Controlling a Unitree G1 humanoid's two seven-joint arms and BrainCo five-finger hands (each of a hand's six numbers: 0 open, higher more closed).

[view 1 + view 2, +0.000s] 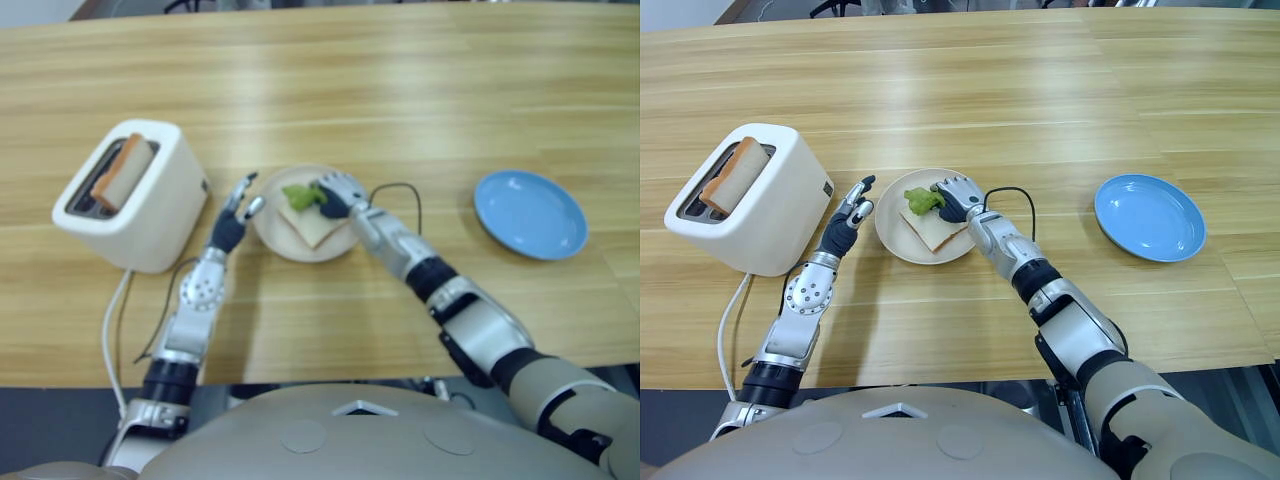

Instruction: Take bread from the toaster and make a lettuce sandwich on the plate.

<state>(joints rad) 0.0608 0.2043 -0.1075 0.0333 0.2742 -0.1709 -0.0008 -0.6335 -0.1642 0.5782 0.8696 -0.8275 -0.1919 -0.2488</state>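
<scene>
Right eye view: a pale slice of bread (938, 234) lies flat on the round cream plate (902, 250) near the table's (990, 90) middle, with a crumpled green lettuce (922, 199) leaf on its 11 o'clock corner. The right robot hand (958, 196) reaches in from 5 o'clock, fingers closed on the lettuce's 3 o'clock edge. The left robot hand (848, 220) is just beside the plate at 9 o'clock, fingers spread and holding nothing. Farther toward 9 o'clock stands the white toaster (760, 215), a second slice (737, 175) upright in its slot. A blue plate (1150, 217) lies well apart at 3 o'clock.
</scene>
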